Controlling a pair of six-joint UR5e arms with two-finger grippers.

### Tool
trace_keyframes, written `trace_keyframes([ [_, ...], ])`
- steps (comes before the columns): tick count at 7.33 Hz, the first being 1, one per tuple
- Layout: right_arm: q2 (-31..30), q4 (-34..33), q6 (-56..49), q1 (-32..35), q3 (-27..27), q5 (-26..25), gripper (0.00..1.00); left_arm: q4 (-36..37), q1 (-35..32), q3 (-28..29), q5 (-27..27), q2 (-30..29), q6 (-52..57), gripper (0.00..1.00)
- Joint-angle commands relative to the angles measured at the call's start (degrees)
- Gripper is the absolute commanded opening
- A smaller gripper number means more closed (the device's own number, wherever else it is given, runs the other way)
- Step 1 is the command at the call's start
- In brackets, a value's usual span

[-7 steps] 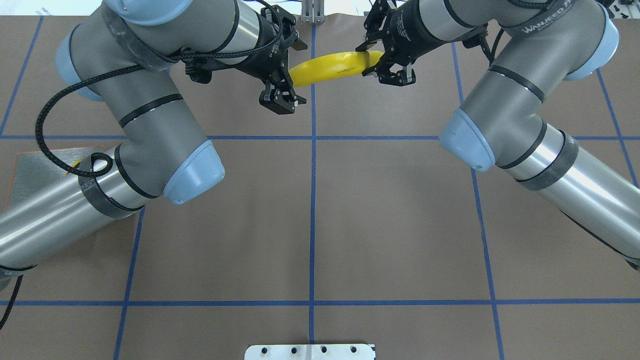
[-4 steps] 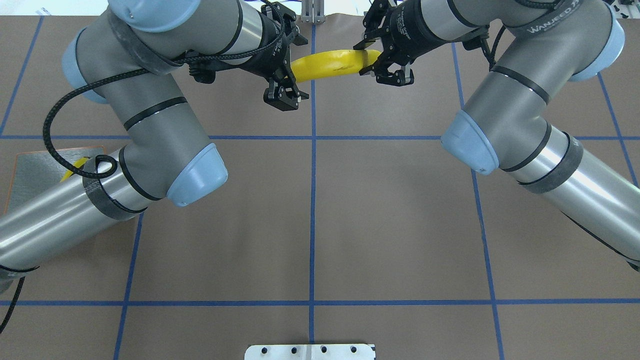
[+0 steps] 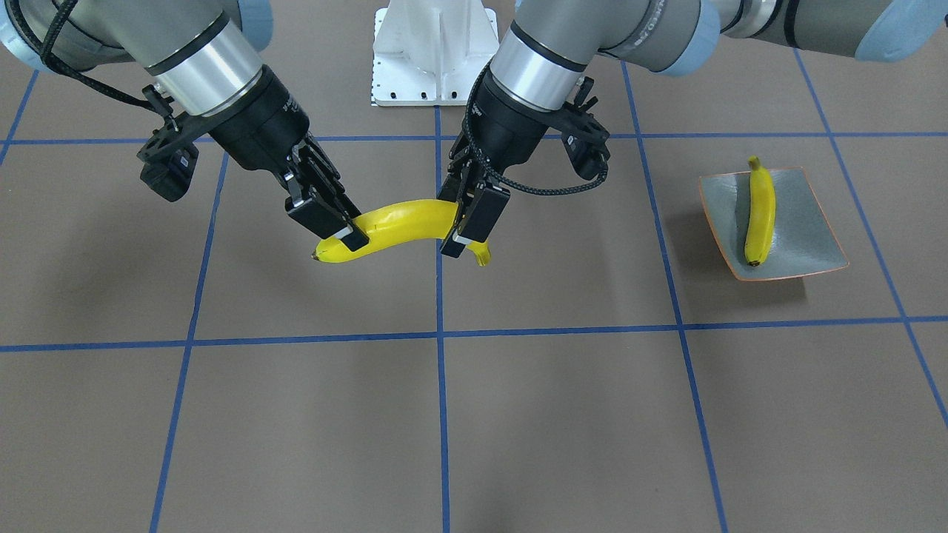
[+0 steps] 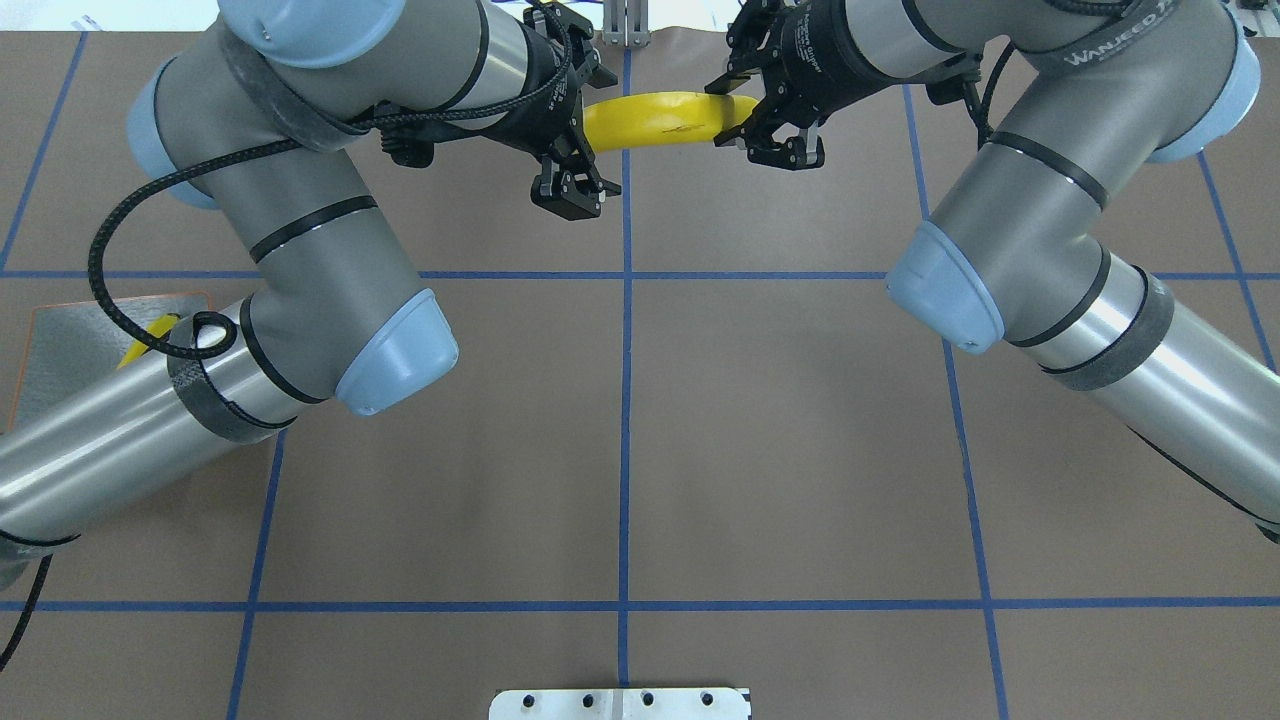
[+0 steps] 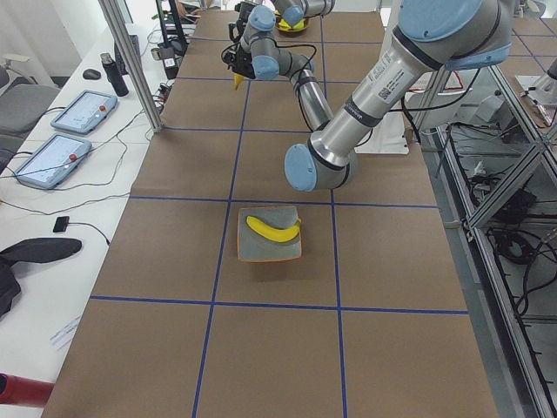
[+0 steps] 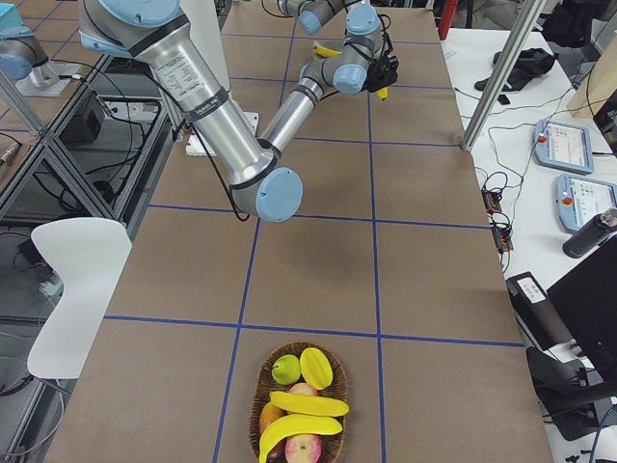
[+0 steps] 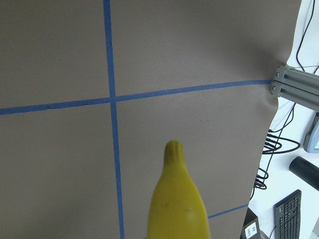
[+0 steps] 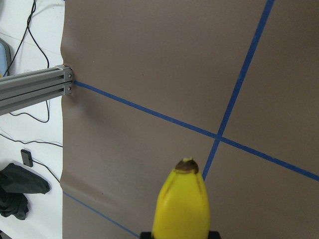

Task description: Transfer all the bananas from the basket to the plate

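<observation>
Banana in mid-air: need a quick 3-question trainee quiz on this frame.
1. True or false: the plate is empty.
2. How many bananas show in the basket? A) one B) two C) four
3. Fill in: the mid-air banana has the right gripper near one end and the ____ near the other.

Key:
1. False: one banana lies on it.
2. B.
3. left gripper.
</observation>
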Motion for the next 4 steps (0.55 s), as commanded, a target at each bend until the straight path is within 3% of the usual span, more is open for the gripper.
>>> trace_keyframes([
  [1, 0.00, 0.00, 1.43, 0.04, 0.54, -0.36, 0.00, 0.01, 0.02, -0.35, 0.07, -0.03, -0.48, 0.70],
  [2, 0.00, 0.00, 1.79, -0.05, 0.98, -0.36, 0.00, 0.01, 0.02, -0.36, 0.16, 0.05, -1.27, 0.41],
  [3, 0.00, 0.09, 2.05, -0.05, 1.24, -0.36, 0.00, 0.01, 0.02, -0.44, 0.25, 0.05, -1.71, 0.05],
  [4, 0.00, 0.09, 2.05, -0.05, 1.51, -0.36, 0.00, -0.69, 0.11, -0.97, 1.90, 0.31, -3.02, 0.00],
])
